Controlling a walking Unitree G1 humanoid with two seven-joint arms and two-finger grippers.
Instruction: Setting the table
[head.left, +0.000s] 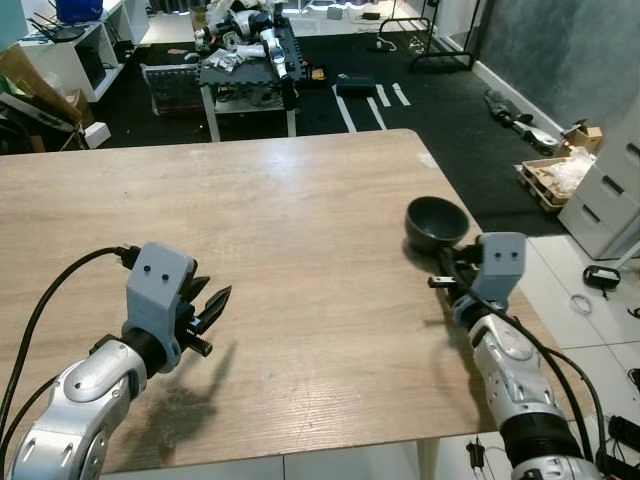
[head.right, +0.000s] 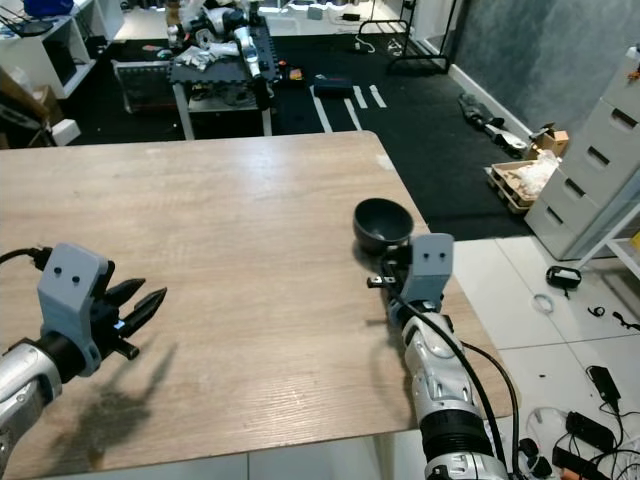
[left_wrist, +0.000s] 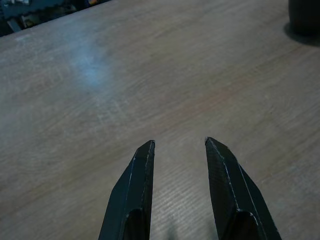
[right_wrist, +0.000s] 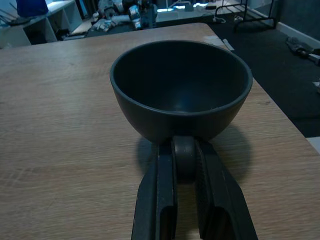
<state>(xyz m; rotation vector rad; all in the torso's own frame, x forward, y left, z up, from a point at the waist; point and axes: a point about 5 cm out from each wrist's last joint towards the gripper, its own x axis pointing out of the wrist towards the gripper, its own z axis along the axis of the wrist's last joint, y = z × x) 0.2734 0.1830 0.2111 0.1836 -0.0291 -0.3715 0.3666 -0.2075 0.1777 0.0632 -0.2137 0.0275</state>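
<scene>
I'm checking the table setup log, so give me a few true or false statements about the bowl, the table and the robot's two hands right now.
1. The bowl is empty. True.
2. The bowl sits in the middle of the table. False: it stands near the table's right edge.
3. The right hand is at the bowl's base, its fingers pressed on a small round part there. True.
4. The left hand holds a spoon. False: its fingers are apart with nothing between them, above bare wood.
5. The bowl is white. False: it is dark grey.
</scene>
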